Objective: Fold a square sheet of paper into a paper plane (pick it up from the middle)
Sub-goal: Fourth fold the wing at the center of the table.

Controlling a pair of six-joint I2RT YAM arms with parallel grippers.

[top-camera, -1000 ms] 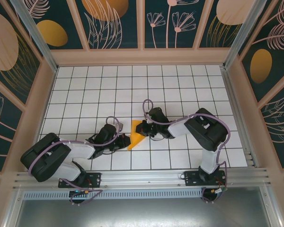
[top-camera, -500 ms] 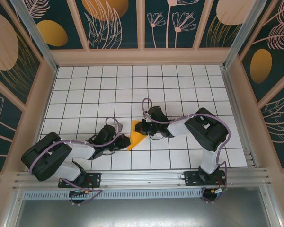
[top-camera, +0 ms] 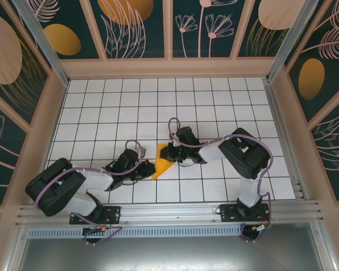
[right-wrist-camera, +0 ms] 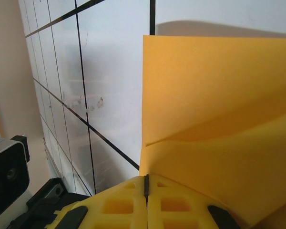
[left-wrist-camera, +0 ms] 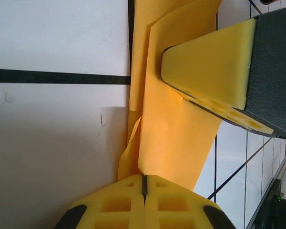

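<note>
Top external view is showing the paper sheet [top-camera: 161, 164], already folded into a narrow orange-yellow wedge, lying flat on the white grid table [top-camera: 101, 101] near its front middle, between the two arms. The left gripper [top-camera: 148, 168] is reaching in low from the left and meeting the sheet's lower left edge, while the right gripper [top-camera: 166, 152] is coming in from the right and meeting its upper end. In the left wrist view the left gripper's two yellow pads are pressing tightly together with no gap, and a corner of the folded paper is running in between their tips, so this gripper is pinching the sheet. The layers of paper are stretching away across the tiles toward one of the right gripper's fingers [left-wrist-camera: 214, 62], which is resting over the far end of the sheet. In the right wrist view the right gripper's pads are likewise closing flush against each other, with a folded layer of the paper leading straight into the seam between them and the flat layer spreading beyond.
</note>
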